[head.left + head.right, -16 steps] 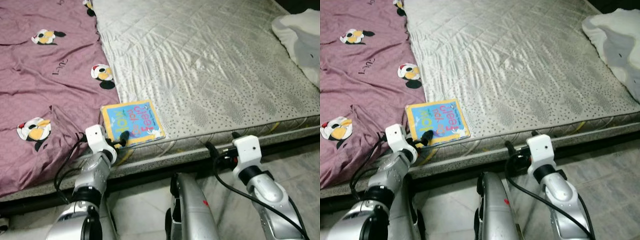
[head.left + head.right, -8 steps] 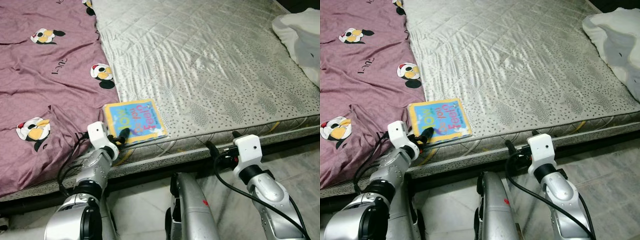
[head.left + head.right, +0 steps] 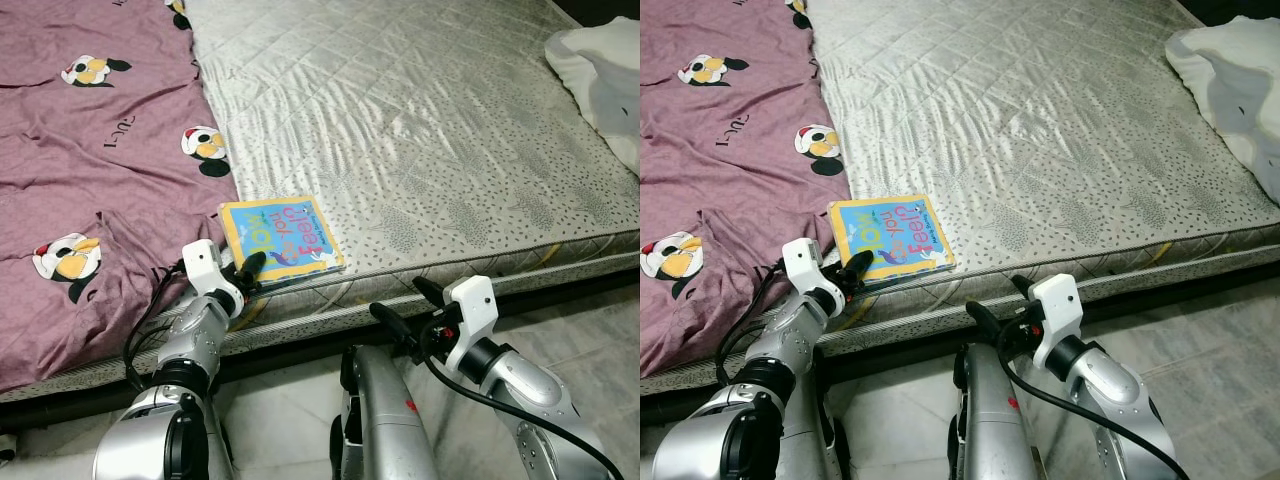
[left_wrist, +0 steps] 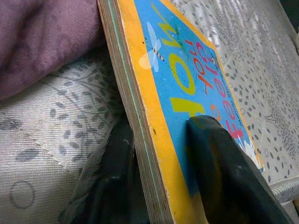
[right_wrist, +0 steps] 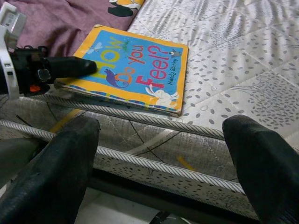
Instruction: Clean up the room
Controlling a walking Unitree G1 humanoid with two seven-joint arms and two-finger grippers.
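A children's board book [image 3: 280, 241] with a yellow border lies flat at the near edge of the bare mattress [image 3: 420, 130], right beside the maroon cartoon-print sheet [image 3: 90, 170]. The left hand [image 3: 248, 268] is clamped on the book's near left corner, one finger on the blue cover and the other under its edge; the book stretches off toward one o'clock from that grip. The right hand [image 3: 405, 310] hovers just in front of and above the mattress edge, fingers spread wide and holding nothing, with the book at about ten o'clock from it, well apart.
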